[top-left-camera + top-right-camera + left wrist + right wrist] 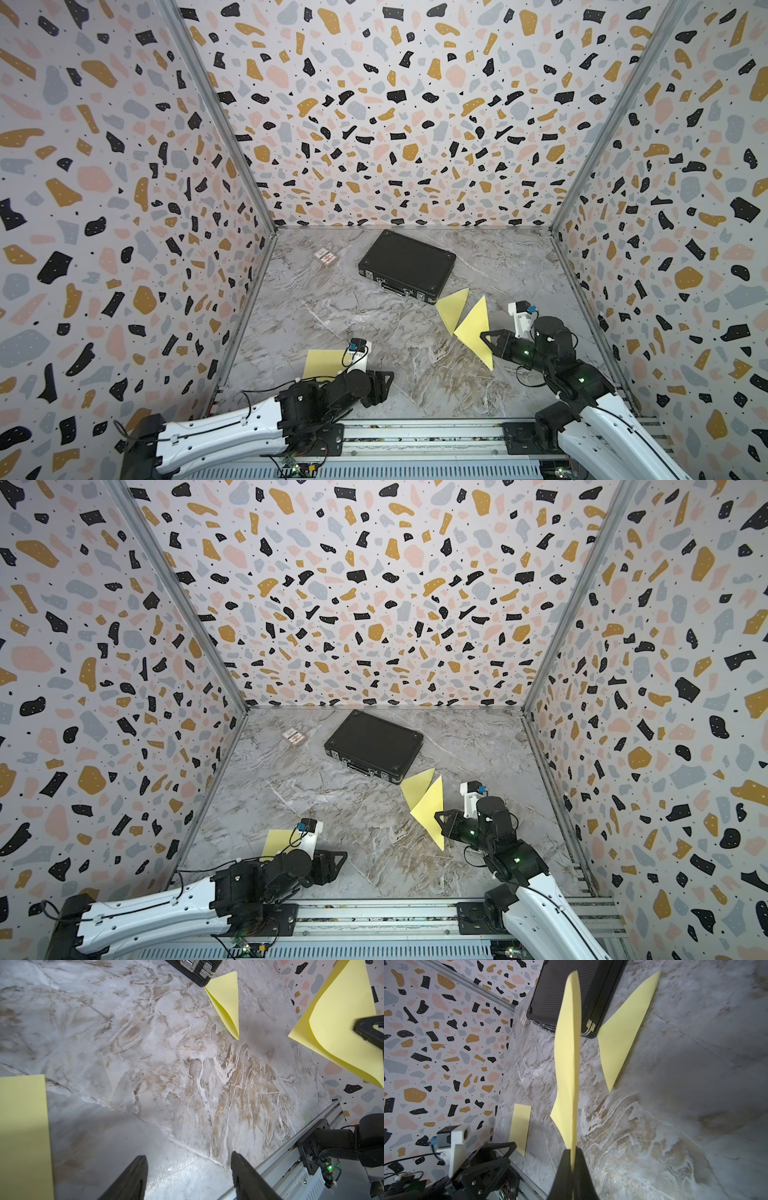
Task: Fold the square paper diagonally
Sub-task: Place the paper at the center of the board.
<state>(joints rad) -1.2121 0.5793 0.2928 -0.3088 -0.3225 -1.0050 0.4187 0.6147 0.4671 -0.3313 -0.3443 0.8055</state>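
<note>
Yellow folded paper (pixel 471 328) is pinched in your right gripper (pixel 572 1151), your left gripper (pixel 189 1159) spread empty near flat sheet (pixel 322 361).

- Black hard case (pixel 406 264): closed, flat on the marble-pattern tabletop (pixel 374 357), rear centre; latches and handle face the near side.
- Small wrapped packet (pixel 325 257): left of case, not touching.
- Terrazzo-print walls (pixel 395 104) on three sides.

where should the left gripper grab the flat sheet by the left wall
Probably a corner on the edge facing the table's middle. The sheet lies flat on the table with nothing sticking up, so the open left gripper would likely come in low from that side and slide one finger under the corner.
</note>
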